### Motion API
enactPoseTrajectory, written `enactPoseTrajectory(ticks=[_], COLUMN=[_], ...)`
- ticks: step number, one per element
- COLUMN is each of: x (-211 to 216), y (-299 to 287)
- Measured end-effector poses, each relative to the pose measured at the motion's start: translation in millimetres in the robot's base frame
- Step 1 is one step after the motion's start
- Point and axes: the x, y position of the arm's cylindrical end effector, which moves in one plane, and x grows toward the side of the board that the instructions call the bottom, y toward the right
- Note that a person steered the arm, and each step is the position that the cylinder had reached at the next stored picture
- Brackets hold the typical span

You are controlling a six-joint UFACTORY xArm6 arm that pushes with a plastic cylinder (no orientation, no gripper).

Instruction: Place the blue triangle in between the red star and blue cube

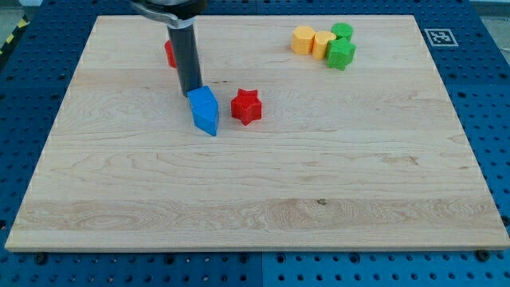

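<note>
My tip [191,95] rests on the board at the upper left edge of a blue cluster. The cluster looks like two blue blocks pressed together: a blue cube [202,101] at its top and a blue triangle [208,121] just below it; the seam between them is hard to make out. The red star [246,106] lies a short gap to the right of the blue blocks, not touching them. My tip touches or nearly touches the blue cube.
A red block [170,53] sits partly hidden behind the rod at upper left. At upper right stand a yellow hexagon-like block [304,39], a yellow block [323,45], a green round block [343,32] and a green star-like block [340,54]. The wooden board [255,199] lies on a blue pegboard table.
</note>
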Motion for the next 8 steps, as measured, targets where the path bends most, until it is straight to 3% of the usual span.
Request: enactPoseTrajectory(ticks=[1, 2, 4, 5, 6, 8], x=[-34.1, -64.0, -74.4, -74.3, -52.6, 66.9], y=[-48.4, -53.3, -9.6, -39.8, -76.1, -38.4])
